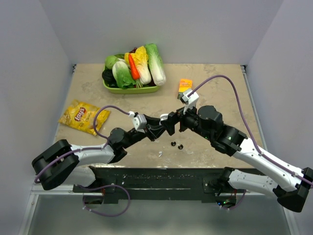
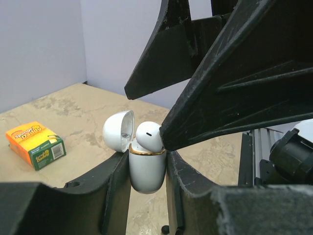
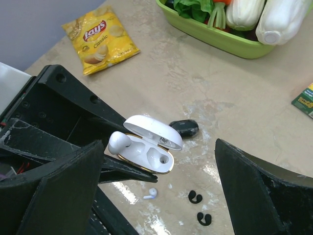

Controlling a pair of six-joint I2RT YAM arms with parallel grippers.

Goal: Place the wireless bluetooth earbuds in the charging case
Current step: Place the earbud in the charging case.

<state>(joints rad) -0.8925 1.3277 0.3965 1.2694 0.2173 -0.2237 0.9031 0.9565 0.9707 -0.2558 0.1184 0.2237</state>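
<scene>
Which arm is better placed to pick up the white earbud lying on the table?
Right: the right gripper is open and empty; the left gripper is shut on the case.

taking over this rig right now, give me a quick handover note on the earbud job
Left gripper: shut on the charging case, held off the table with its lid open.
Right gripper: open and empty, fingers either side of the case.
Done: one white earbud sits in a slot, its head proud of the rim; it may not be fully seated.
Left: the other slot is empty. The second white earbud lies on the table near two small black pieces. Likely next: seat the first, then fetch the second.
</scene>
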